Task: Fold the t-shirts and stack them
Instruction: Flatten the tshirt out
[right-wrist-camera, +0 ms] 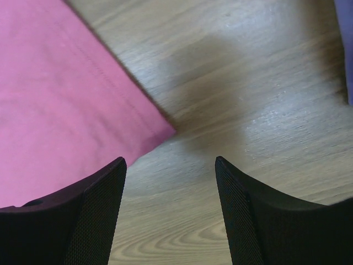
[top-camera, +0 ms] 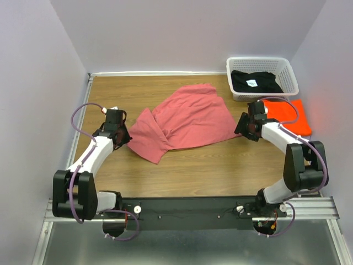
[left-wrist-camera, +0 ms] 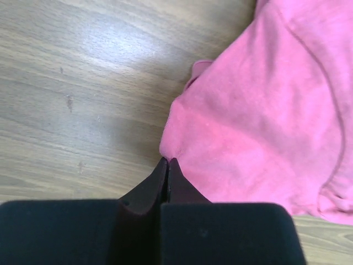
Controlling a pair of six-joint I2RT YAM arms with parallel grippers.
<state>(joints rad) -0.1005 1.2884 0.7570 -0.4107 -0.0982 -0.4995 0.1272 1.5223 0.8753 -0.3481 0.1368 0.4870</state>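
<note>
The pink-red t-shirt (top-camera: 187, 118) lies crumpled and partly spread on the middle of the wooden table. My left gripper (top-camera: 122, 134) is at its left edge; in the left wrist view the gripper (left-wrist-camera: 167, 160) is shut, with its tips pinching a puckered bit of the shirt's edge (left-wrist-camera: 265, 110). My right gripper (top-camera: 241, 128) is open and empty just off the shirt's right corner (right-wrist-camera: 55, 99), over bare wood (right-wrist-camera: 171, 163). The orange t-shirt (top-camera: 289, 113) lies folded at the right. The black t-shirt (top-camera: 253, 81) with a white label lies in the basket.
A white lattice basket (top-camera: 290, 70) stands at the back right corner, right behind the orange shirt. Pale walls close in the table on the left, back and right. The metal rail with the arm bases runs along the near edge.
</note>
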